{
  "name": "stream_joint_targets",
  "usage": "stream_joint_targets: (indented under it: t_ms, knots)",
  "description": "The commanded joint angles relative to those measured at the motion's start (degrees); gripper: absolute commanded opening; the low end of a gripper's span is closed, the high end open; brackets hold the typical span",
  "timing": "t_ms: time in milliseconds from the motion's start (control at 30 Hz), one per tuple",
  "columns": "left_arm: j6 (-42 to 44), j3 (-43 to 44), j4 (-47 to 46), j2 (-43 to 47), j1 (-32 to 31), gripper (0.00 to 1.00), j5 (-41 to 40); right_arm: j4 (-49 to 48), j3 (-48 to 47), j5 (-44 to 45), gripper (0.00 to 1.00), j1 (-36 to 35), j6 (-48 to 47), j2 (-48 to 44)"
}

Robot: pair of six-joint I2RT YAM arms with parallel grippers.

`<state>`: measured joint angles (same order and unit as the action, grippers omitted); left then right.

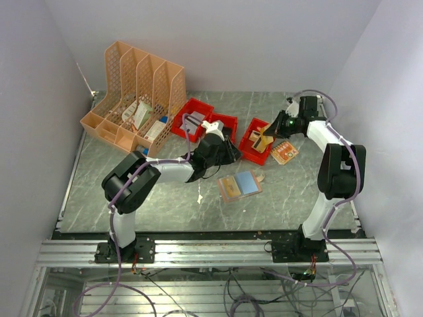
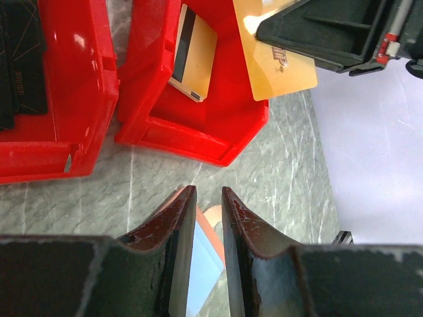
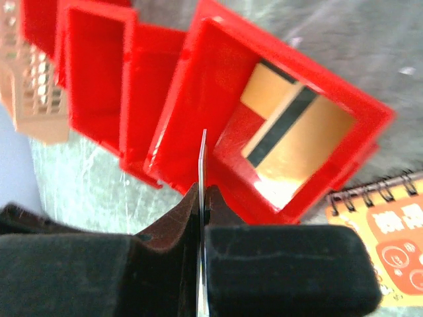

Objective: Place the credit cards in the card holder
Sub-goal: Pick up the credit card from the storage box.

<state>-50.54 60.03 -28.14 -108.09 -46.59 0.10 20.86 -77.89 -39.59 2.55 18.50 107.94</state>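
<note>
The grey marbled tabletop (image 1: 297, 198) carries an orange lattice file rack (image 1: 135, 86) at the far left and a row of red bins. Over the right-hand red bin (image 1: 246, 150) the right gripper (image 3: 202, 191) is pinched tight on a gold card (image 2: 274, 63), taken by one edge so it stands thin between the jaws. A second striped card (image 3: 294, 132) lies flat in that bin.

The card holder (image 1: 240, 185) lies spread open near the middle of the tabletop, salmon with a blue face showing. The left gripper (image 2: 208, 198) hangs at its far edge, jaws narrowly parted. It is not nipping a flap; the wrist view shows the holder lying below the jaws.

The holder looks soft and light, likely to slide or fold, so it wants steadying at an edge. The cards look stiff, slick and thin, best held by a short edge and fed in flat.
</note>
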Motion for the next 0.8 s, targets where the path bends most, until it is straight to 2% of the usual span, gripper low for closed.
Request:
stream_joint_targets:
  t_ms: [0,333,767]
  knots:
    - [-0.52,-0.24,-3.15,-0.52,0.36,0.34,0.34,1.68,-1.72,12.52,0.00,-0.16,9.88,1.34]
    - [-0.34,3.09,-2.10,-3.87,0.36,0.34,1.04,3.91,-6.86,10.65,0.00,-1.98,12.29,6.69]
    - [-0.52,1.58,-2.69,-3.35,0.53,0.34,0.65,3.64,-11.08,6.59,0.03,-3.93,14.38,12.72]
